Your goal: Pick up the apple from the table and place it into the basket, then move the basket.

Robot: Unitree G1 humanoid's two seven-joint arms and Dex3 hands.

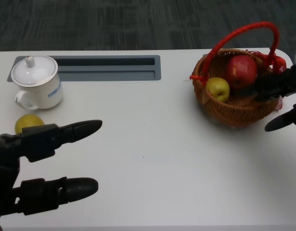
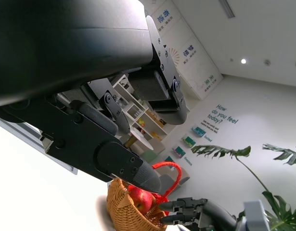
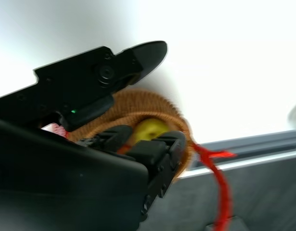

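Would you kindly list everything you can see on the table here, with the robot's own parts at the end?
basket: one, brown wicker with red handle, far right of table.
red apple: one, in the basket.
yellow apple: one, in the basket beside the red one.
yellow fruit: one, near left, in front of the mug.
mug: one, white, lidded, far left.
tray: one, grey, far edge.
left hand: black, open, near left.
right hand: black, at the basket's right rim.
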